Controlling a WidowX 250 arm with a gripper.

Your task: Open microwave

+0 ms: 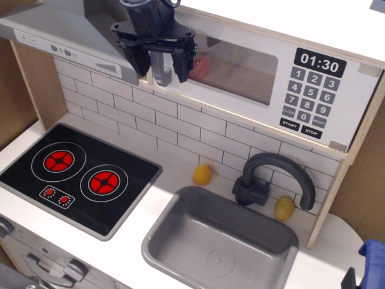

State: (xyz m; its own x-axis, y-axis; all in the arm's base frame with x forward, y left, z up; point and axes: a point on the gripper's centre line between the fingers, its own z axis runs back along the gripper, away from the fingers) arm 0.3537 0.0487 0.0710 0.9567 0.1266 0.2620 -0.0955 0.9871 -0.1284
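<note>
The microwave [264,99] sits at upper right in a pale wood casing. Its white door looks closed against the casing. It has a clear window [240,63] and a black keypad [311,91] showing 01:30. A red object [201,67] shows behind the window. The grey vertical handle [160,74] is at the door's left edge. My black gripper [161,63] hangs from above, open, with one finger [140,59] left of the handle and the other [182,63] right of it. A gap shows on both sides.
The slanted grey extractor hood [66,36] is just left of the gripper. Below are a black hob [78,174], a grey sink [180,217], a dark tap [271,177], and two yellow toys [202,174] [284,208] by the tiled wall. A blue object [374,257] sits at the right edge.
</note>
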